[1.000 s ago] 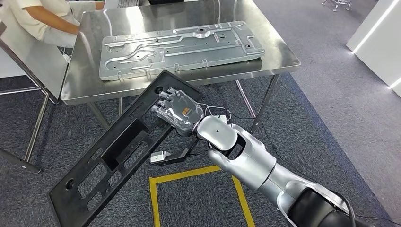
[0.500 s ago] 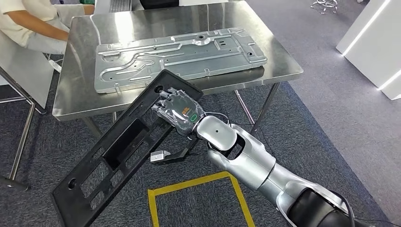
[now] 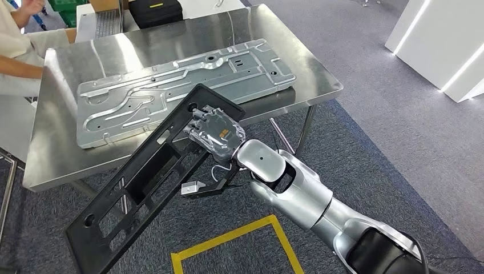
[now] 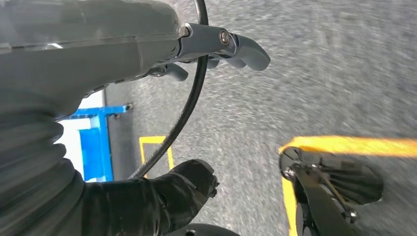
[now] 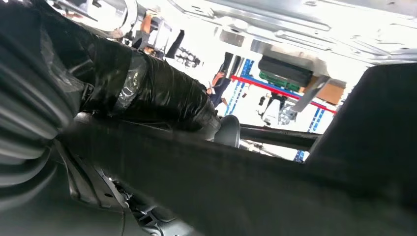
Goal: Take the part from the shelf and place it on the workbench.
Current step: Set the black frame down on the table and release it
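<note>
A long black plastic frame part [image 3: 142, 188] with several cut-outs hangs tilted in front of me, its upper end over the steel workbench's [image 3: 51, 165] near edge. My right hand [image 3: 214, 132] grips that upper end, fingers wrapped over its edge. In the right wrist view the black part [image 5: 275, 191] runs close across the picture under my taped thumb [image 5: 147, 93]. My left hand [image 4: 196, 59] hangs over the grey carpet with fingers apart and nothing in it.
A large silver stamped metal panel [image 3: 182, 85] lies along the workbench. A person [image 3: 17, 40] sits at the table's far left. A black case [image 3: 154, 11] rests at the back. Yellow floor tape [image 3: 228, 242] marks the carpet below; white walls [image 3: 439, 40] stand at right.
The whole view has shifted: the workbench and panel now sit further left and lower in the picture. My right hand still holds the black part the same way.
</note>
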Action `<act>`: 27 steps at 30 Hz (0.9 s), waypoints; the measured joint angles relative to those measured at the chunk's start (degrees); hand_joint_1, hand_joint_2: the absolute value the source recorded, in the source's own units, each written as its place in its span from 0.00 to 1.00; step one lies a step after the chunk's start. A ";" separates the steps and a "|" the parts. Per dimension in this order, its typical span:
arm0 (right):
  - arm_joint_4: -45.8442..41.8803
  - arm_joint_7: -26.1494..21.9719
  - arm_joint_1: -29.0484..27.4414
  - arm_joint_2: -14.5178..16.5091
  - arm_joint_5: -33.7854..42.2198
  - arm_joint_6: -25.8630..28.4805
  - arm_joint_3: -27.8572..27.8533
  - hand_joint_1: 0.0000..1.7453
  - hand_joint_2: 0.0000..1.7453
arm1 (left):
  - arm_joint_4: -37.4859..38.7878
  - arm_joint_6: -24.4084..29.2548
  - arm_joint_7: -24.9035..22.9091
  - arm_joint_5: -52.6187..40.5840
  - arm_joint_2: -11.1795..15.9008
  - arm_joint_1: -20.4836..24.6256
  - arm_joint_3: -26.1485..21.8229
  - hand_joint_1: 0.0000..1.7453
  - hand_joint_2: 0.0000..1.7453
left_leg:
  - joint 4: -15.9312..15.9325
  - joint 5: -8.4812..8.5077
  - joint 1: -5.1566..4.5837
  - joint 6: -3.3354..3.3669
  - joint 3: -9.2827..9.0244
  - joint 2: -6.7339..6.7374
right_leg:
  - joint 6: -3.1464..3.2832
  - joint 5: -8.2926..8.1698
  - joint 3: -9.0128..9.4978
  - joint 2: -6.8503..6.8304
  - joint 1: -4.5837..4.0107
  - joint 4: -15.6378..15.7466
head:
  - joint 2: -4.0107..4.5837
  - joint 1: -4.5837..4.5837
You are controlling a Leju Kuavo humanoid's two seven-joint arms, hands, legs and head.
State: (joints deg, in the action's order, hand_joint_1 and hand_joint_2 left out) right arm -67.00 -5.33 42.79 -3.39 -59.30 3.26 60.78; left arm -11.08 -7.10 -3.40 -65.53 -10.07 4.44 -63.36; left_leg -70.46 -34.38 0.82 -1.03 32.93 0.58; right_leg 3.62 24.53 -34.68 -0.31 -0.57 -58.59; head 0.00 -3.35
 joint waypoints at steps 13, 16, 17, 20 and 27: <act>0.51 1.78 -0.14 0.83 -2.16 0.60 0.15 1.00 1.00 | 0.00 0.21 0.13 -0.10 0.25 -0.43 -0.11 0.00 1.00 | 14.47 9.53 -0.86 3.78 -0.84 -0.79 | -2.16 5.04 4.42 1.61 -0.69 -3.99 | 0.00 -0.22; 1.50 2.98 0.29 0.79 -4.07 3.43 0.08 1.00 1.00 | 0.00 0.19 -0.01 -0.44 0.21 -0.29 -0.11 0.00 1.00 | 14.85 8.20 -0.19 3.60 -2.74 -0.74 | -3.92 7.98 -2.29 1.10 0.76 -12.41 | 0.00 -0.27; 2.18 3.46 0.31 0.78 -4.83 4.76 -0.17 1.00 1.00 | 0.00 0.19 -0.10 -0.62 0.21 -0.28 -0.11 0.00 1.00 | 14.85 7.54 0.09 3.35 -3.48 -0.78 | -4.44 8.73 -4.20 0.97 1.29 -13.72 | 0.00 -0.28; 5.53 5.42 0.63 0.78 -6.94 8.97 -3.23 1.00 1.00 | 0.00 0.18 -0.38 -1.25 0.15 -0.37 -0.11 0.00 1.00 | 14.74 4.95 1.24 2.04 -6.58 -0.99 | -6.01 4.40 -5.58 0.23 2.70 -8.06 | 0.00 -0.31; 19.46 8.21 6.26 0.73 -9.11 17.12 -16.88 1.00 1.00 | 0.00 -0.22 -0.43 -3.08 0.08 -0.15 0.15 0.00 1.00 | 11.34 3.82 1.68 -0.92 -7.21 -0.72 | -3.81 -3.27 -4.46 -0.37 2.63 -0.27 | 0.00 -0.39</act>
State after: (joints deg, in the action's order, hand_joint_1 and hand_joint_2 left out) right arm -47.55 2.88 49.04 -2.66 -68.42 20.38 43.90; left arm -11.08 -7.32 -3.82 -68.61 -9.98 4.29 -63.21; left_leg -59.12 -30.55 2.49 -1.95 25.72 -0.14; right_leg -0.20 21.26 -39.14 -0.69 2.07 -58.86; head 0.00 -3.75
